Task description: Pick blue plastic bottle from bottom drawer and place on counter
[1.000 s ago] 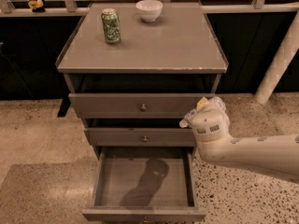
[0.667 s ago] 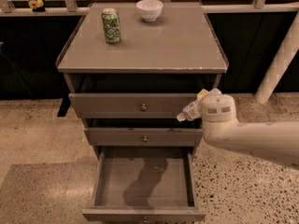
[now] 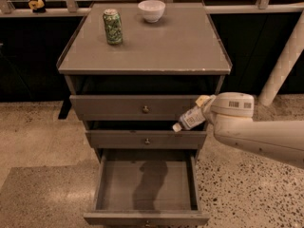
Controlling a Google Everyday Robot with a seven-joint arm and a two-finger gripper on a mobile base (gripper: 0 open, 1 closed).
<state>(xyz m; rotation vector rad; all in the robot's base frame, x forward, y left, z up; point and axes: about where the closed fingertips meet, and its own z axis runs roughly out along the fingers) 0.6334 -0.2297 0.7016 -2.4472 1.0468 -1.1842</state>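
Observation:
The blue plastic bottle [image 3: 190, 119] hangs tilted in the air, white cap pointing down-left, in front of the right end of the two upper drawers. My gripper [image 3: 203, 109] is shut on its upper end, with the white arm reaching in from the right edge. The bottom drawer [image 3: 146, 186] stands pulled open below, showing a bare grey interior with the arm's shadow on it. The counter [image 3: 156, 46] lies above and behind the bottle.
A green patterned can [image 3: 113, 26] stands at the counter's back left and a white bowl [image 3: 151, 10] at its back middle. The two shallower drawers [image 3: 137, 107] are nearly shut. A white post [image 3: 282, 63] rises at the right; speckled floor surrounds the cabinet.
The arm has turned a little, tipping the bottle so its cap reaches farther left, at about the same height.

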